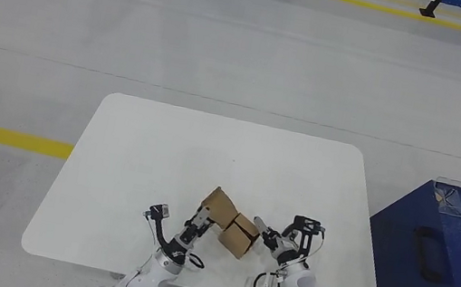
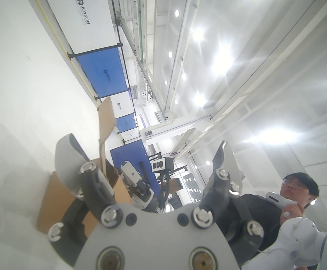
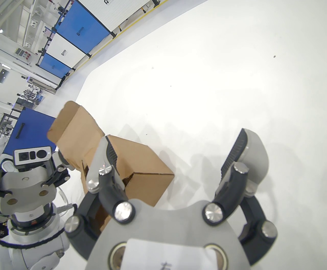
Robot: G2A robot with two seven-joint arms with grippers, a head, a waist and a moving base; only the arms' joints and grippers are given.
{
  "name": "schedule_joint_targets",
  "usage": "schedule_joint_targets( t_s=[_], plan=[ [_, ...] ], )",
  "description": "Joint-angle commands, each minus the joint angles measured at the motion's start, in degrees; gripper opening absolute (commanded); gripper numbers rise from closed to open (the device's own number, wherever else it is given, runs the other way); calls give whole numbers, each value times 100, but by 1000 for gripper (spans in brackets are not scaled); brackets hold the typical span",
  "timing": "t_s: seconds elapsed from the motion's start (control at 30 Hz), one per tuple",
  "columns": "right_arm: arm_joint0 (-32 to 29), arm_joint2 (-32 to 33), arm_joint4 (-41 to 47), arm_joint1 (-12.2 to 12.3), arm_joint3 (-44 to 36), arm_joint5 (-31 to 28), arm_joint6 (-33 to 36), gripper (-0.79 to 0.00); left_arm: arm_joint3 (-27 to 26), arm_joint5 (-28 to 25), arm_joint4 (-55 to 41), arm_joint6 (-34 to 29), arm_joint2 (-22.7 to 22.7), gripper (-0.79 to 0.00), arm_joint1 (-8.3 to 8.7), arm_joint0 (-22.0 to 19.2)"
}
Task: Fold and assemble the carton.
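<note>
Carton [image 1: 229, 223] sits near the front edge of the bench [image 1: 211, 149], between the two arms, partly formed: a squared body with one flap [image 3: 72, 126] standing up at the left arm's end; left pincer [image 2: 144, 147] is spread wide, one finger [image 2: 67, 156] against the cardboard beside that flap, the other out in free air; right pincer [image 3: 176, 143] is spread too, one finger [image 3: 104, 153] lying on the box's upper edge, the other over bare bench; neither pinches anything.

Step in hand, by my judgement, is folding the raised flap down while the body is kept square; the box looks light and the bench smooth, so it would likely skid under a one-sided push; the right finger should bear down gently as a brace; the left should press the flap low, close to its crease, not at the tip, or the panel may bow instead of hinging; the end seam [image 3: 132, 176] facing the right arm gapes slightly, so hard pressure there could spring it open.
</note>
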Motion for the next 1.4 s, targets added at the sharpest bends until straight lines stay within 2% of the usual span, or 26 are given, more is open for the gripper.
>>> schedule_joint_targets(
  t_s=[0.0, 0.3, 0.5, 0.6, 0.87, 1.07, 1.23, 1.37],
  plan=[
    [-13, 4, -5, 1, -11, -2, -2, 0, -179, 0, 109, 34, 2, 0, 14, 100],
    [-63, 37, -52, 6, -73, 0, -1, 0, -709, 0, 584, 130, 110, 0, 58, 445],
    [-38, 252, 278, -11, -109, 206, -320, 0, -597, 0, 738, 143, 293, 0, 38, 446],
    [-60, 389, 250, 18, -136, 144, -156, 0, -494, 16, 774, 249, 326, 0, 20, 384],
    [-394, 615, -802, 148, -222, -10, 265, 0, -685, 115, 415, 223, 166, 0, 73, 397],
    [-659, 587, -1113, 212, -400, -401, 833, 0, -888, 306, -67, -95, 106, 0, 127, 441],
    [-620, 539, -924, 206, -455, -459, 948, 0, -888, 568, -696, -495, 170, 0, 143, 374],
    [-419, 413, -786, 176, -384, -349, 1011, 0, -880, 594, -739, -516, 170, 0, 143, 363]
  ],
)
